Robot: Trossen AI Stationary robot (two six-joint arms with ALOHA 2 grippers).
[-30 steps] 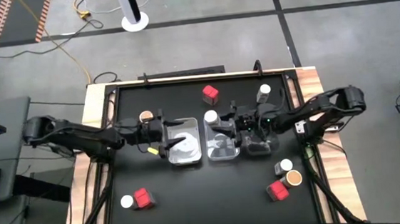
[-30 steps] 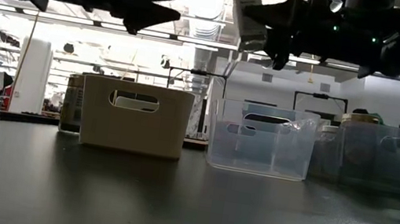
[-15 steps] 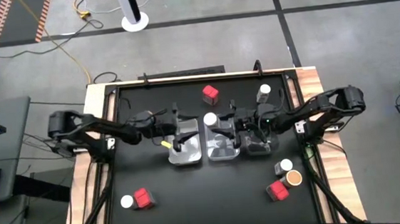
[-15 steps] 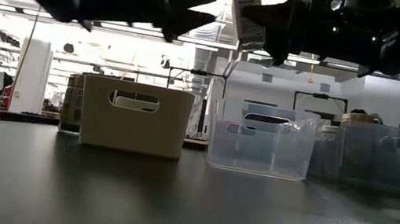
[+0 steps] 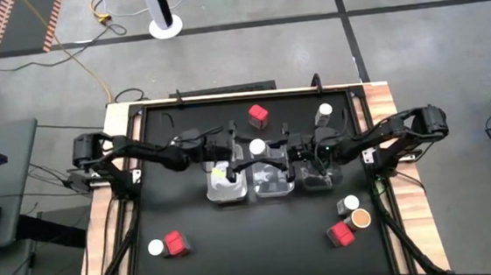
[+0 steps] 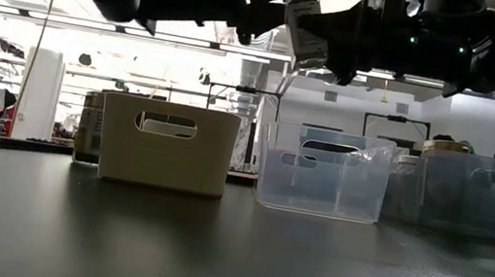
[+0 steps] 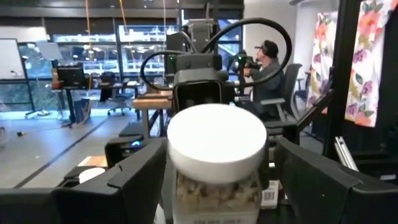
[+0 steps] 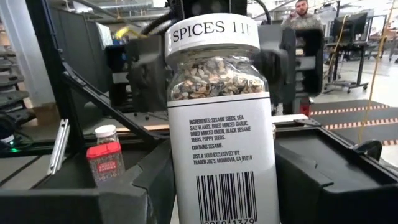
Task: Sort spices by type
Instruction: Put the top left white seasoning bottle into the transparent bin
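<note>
1. I see a black table (image 5: 254, 242) in a workshop, with three trays at its centre.
2. My right gripper (image 5: 269, 155) clamps a white-lidded jar (image 5: 258, 146), raised above the middle tray (image 6: 323, 177).
3. My left gripper (image 5: 239, 149) straddles that jar's lid with its fingers (image 7: 134, 180) wide apart.
4. Other jars and red boxes (image 5: 258, 114) lie scattered around the trays.

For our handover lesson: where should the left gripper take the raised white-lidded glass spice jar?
Grip the white-lidded glass spice jar by its lid, from the left arm's side: the right gripper clamps the labelled body, leaving the lid free, facing the open left gripper.
</note>
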